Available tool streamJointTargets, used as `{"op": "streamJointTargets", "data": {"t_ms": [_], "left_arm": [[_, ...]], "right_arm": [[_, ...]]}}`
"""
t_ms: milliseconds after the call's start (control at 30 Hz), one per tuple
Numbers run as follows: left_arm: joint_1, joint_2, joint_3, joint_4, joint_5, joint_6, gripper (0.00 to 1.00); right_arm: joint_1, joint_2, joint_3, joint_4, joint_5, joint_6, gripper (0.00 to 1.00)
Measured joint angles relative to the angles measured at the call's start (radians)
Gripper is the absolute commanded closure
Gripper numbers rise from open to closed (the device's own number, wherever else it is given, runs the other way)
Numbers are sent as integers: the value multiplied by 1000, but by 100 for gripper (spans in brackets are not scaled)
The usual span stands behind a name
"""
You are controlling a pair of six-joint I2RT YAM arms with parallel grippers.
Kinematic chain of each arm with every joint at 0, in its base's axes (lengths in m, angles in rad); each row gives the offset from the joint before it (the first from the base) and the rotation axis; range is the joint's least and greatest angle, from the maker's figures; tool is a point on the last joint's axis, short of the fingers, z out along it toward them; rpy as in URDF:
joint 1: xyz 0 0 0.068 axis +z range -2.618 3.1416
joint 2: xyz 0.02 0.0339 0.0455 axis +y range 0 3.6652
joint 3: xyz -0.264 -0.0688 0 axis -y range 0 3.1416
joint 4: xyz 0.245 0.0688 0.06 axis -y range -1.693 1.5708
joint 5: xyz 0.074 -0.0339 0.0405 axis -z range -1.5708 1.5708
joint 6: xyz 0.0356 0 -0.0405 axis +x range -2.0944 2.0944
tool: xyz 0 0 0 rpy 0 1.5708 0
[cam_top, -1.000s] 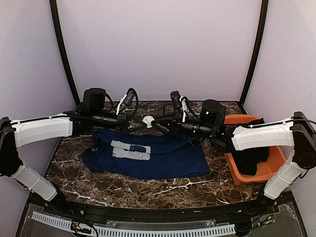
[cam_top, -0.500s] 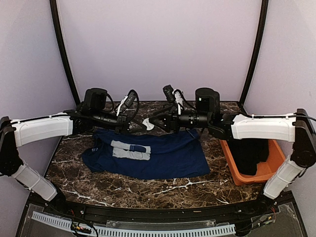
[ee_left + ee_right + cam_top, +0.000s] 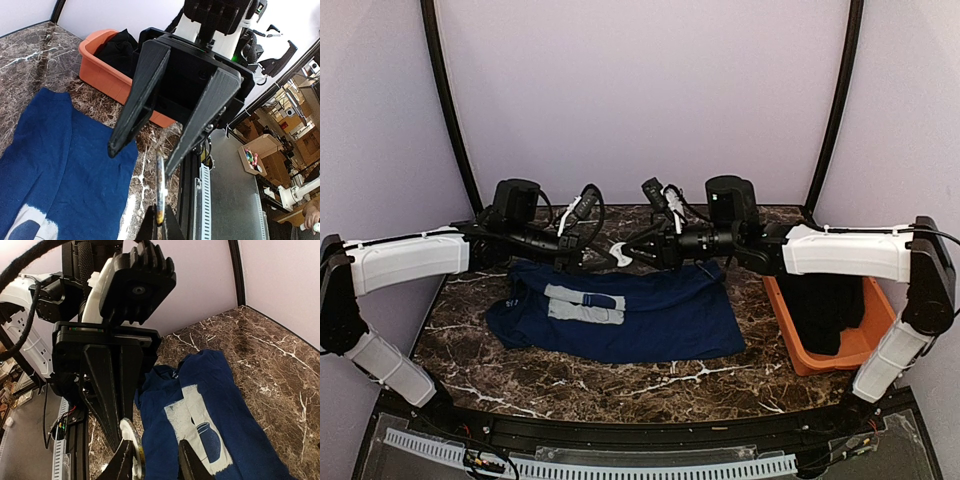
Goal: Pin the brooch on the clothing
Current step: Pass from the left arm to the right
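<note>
- The tabletop [image 3: 570, 380], of dark marble with white veins, is seen from above with the arm bases at 6 o'clock.
- The left arm is stretched in from 9 o'clock, and the left gripper [image 3: 603, 258] is held in the air above the far edge of the shirt, pointing towards 3 o'clock.
- Its jaws are pinched together on the brooch [image 3: 160, 192]. In the left wrist view the brooch is seen edge-on, standing upright out of the fingertips.
- In the right wrist view the white back of the brooch and a thin gold rim are shown. It is kept clear of the cloth and of the tabletop.
- The T-shirt [image 3: 650, 320] is spread flat in the middle of the tabletop, at 6 o'clock of both grippers. Its light print [image 3: 585, 303] is placed towards the 9 o'clock end.
- The right gripper [image 3: 632, 250] is brought in from 3 o'clock and faces the left one tip to tip.
- Its jaws are held apart, with the brooch between them and close to one finger. Whether that finger is touched cannot be told.
- An orange bin [image 3: 790, 345] is set at 3 o'clock of the shirt, just beside its edge, under the right arm.
- A black garment [image 3: 820, 315] is piled inside the bin.
</note>
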Motion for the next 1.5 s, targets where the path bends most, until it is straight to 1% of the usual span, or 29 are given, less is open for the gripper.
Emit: {"op": "streamJointTargets", "data": {"t_ms": [133,233,300,333,433,500,567,600,700,767,1000,1067,1167,1233,1300,1333,1367,1400,1433,1467,1500], "left_arm": [[0,2,1,-1,-5,0,99],[0,6,1,-2,-6,0,99],[0,9,1,-3,-8,0,99],[0,10,1,-5,-9,0,99],[0,14,1,-8,-11,2,99],[0,16,1,-7,-11,4,96],[0,17,1,-8,-13,5,84],[0,17,1,-8,-18,7,77],[0,17,4,-11,-31,9,77],[-1,17,4,-12,-38,10,74],[-1,17,4,-15,-57,13,73],[-1,17,4,-15,-60,13,69],[-1,17,5,-16,-69,17,59],[-1,17,5,-24,-84,23,56],[-1,17,6,-39,-109,29,47],[-1,16,6,-47,-122,32,39],[-1,16,6,-58,-138,37,36],[-1,16,6,-64,-156,42,30],[-1,16,6,-73,-171,45,26],[1,16,6,-79,-190,51,19],[2,16,7,-87,-208,55,15]], "right_arm": [[-10,0,0,-6,-16,2,82],[-10,0,0,-14,-29,-5,93],[-10,0,0,-18,-43,-1,99],[-10,0,0,-21,-46,0,100],[-14,0,4,-34,-62,0,100],[-16,0,6,-41,-67,0,100],[-16,0,6,-42,-68,-1,100],[-16,0,6,-41,-69,-1,100],[-16,0,6,-42,-66,-2,100],[-16,0,5,-40,-63,-2,100],[-19,0,-3,-39,-50,-1,100],[-21,0,-7,-34,-52,0,100],[-22,-2,-14,-29,-47,-1,100],[-22,-16,-37,-19,-24,-4,100],[-23,-44,-69,-7,19,-10,100],[-23,-58,-82,-4,45,-14,100],[-23,-77,-101,6,75,-19,100],[-23,-98,-122,17,118,-25,100],[-23,-119,-143,25,148,-32,100],[-23,-138,-161,29,187,-38,100],[-23,-155,-177,33,232,-44,100]]}}
